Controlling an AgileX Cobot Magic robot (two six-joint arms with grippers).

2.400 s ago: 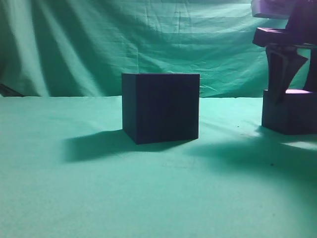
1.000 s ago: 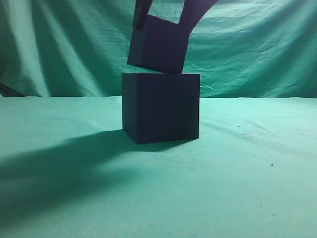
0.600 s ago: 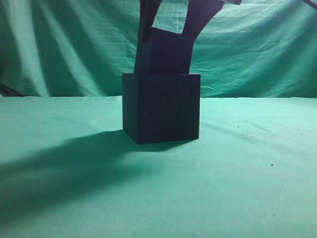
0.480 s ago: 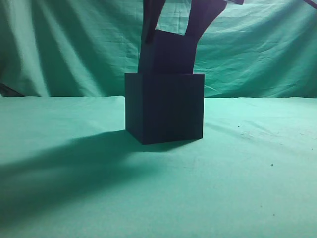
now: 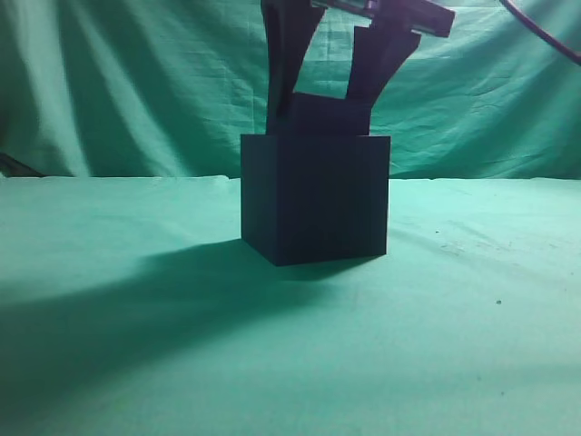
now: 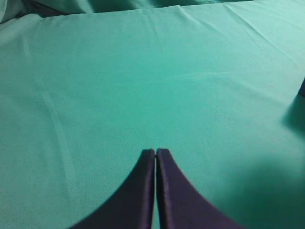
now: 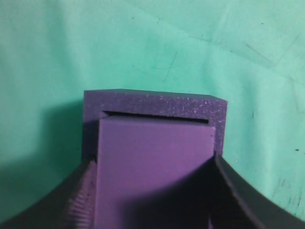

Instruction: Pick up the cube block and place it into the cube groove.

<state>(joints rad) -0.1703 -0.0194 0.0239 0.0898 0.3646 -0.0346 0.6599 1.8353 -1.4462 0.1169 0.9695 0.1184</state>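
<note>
The cube groove [image 5: 315, 200] is a large near-black box standing on the green cloth in the middle of the exterior view. The cube block [image 5: 327, 116] sits partly sunk into its open top, between the fingers of my right gripper [image 5: 322, 104], which is shut on it from above. In the right wrist view the block's purple top face [image 7: 152, 162] fills the opening inside the groove's rim [image 7: 157, 104], my fingers on both sides. My left gripper [image 6: 156, 151] is shut and empty, low over bare cloth.
Green cloth [image 5: 109, 363] covers the table and hangs as a backdrop [image 5: 118, 82]. A dark cable [image 5: 545, 41] runs at the top right of the exterior view. A dark shadow lies left of the box.
My right gripper carried the cube block from the right to above the box and lowered it into the opening. The box has shifted a little to the right.
</note>
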